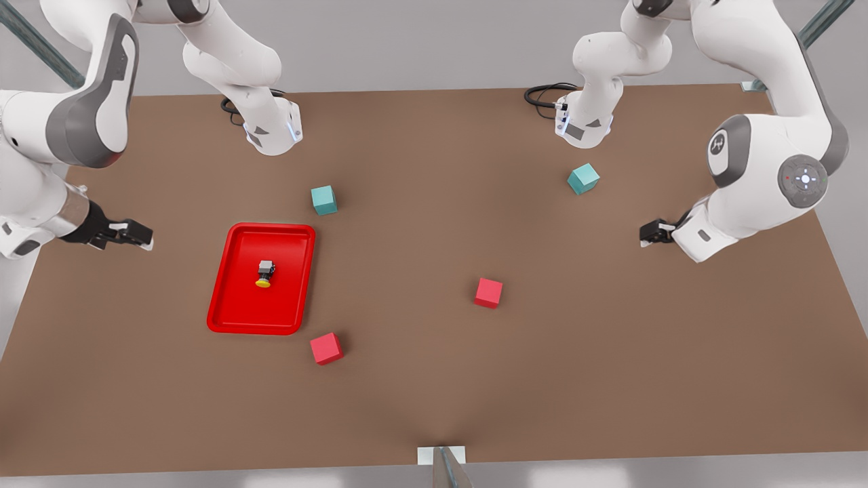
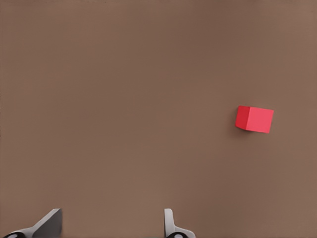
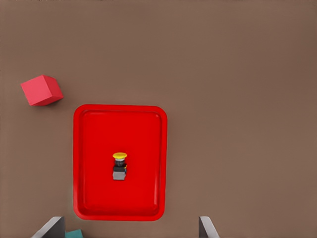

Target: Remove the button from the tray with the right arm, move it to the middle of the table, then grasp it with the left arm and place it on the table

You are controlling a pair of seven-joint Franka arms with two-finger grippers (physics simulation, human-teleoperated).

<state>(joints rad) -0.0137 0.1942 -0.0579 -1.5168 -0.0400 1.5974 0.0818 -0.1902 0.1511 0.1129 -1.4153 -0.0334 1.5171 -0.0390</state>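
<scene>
Yellow-capped, the button [image 1: 264,273] lies on its side in the red tray [image 1: 224,298] on the table [image 1: 434,379]. Right gripper [image 1: 144,237] hovers beside the tray, fingers spread. Left gripper [image 1: 645,234] waits well apart, fingers likewise spread.

The button [image 1: 264,272] lies on its side inside the tray [image 1: 230,298], which rests on the surface [image 1: 434,379]. One cube [image 1: 324,200] sits just behind the tray's corner, another [image 1: 326,348] just before it, two more [image 1: 488,293] [image 1: 583,179] well off toward the front view's right.

Glossy red tray [image 1: 224,298], yellow-capped grey-black button [image 1: 264,272], two red cubes [image 1: 326,348], two teal cubes [image 1: 324,200], plain matte brown table [image 1: 434,379], white-and-grey arms [image 1: 766,169].
</scene>
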